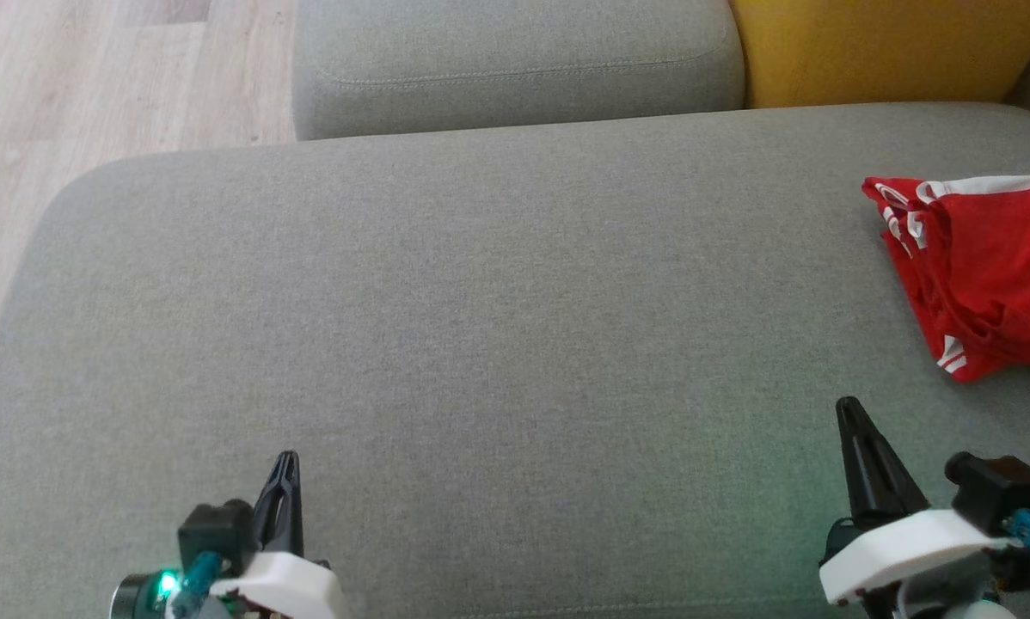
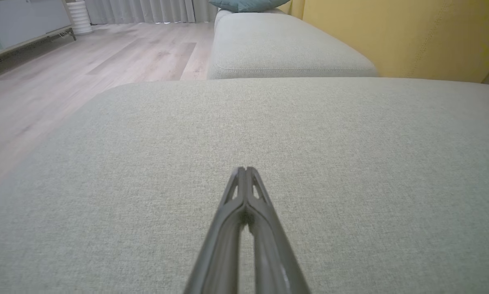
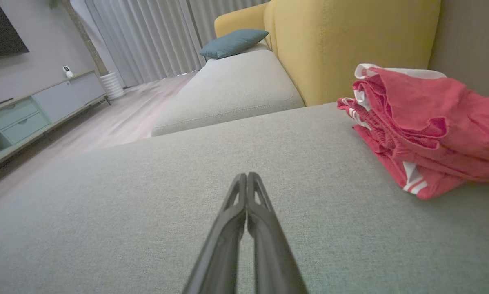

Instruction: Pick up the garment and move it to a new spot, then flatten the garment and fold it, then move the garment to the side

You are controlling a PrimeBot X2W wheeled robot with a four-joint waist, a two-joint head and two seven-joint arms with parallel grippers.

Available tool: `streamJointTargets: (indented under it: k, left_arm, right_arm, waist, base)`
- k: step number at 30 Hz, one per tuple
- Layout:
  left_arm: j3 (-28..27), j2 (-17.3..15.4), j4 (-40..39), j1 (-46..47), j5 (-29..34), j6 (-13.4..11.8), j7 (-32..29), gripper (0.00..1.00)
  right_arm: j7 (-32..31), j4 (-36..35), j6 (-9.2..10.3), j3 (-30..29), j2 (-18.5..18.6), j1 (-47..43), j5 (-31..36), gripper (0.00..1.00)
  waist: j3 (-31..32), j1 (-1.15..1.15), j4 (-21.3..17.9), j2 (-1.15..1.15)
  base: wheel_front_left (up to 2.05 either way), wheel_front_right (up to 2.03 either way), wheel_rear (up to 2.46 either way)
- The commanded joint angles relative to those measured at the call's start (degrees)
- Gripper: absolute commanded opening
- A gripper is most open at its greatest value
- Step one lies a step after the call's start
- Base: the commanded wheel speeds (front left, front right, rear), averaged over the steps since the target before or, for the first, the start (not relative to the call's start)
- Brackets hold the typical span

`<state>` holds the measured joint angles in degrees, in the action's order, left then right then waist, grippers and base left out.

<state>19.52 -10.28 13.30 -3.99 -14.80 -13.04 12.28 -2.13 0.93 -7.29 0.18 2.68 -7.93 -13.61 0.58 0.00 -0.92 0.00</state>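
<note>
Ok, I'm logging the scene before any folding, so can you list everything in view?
garment: one, red with white stripes, folded at the right end of the near seat
near seat: one, grey, in front of the robot
far seat: one, grey, beyond the near seat
backrest: one, yellow, right of the far seat
pillow: one, teal, at the far seat's far end
floor: pale wood, left of the seats
curtains: grey, at the far wall
cabinet: one, pale grey-green, across the floor
left fingers: two, dark, shut, over the near seat
right fingers: two, dark, shut, short of the garment and apart from it
</note>
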Motion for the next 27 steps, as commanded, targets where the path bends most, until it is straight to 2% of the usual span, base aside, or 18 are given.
streamJointTargets:
  k: [1,27]
  left_arm:
    - [-1.38,-0.29,-1.73,2.71,-1.90,0.60,-0.22,0.00]
    - [-5.87,0.68,-0.76,4.54,-19.71,5.19,-3.59,0.00]
  right_arm:
    - [0.12,-1.38,-0.01,0.00,0.39,1.90,-2.07,0.00]
    - [0.02,1.90,-0.06,-0.37,1.18,4.65,-20.20,0.00]
  waist:
    - [-0.01,0.00,0.01,0.00]
    - [-0.17,0.00,0.22,0.00]
  base:
    - [0.00,0.00,0.00]
    - [0.00,0.00,0.00]
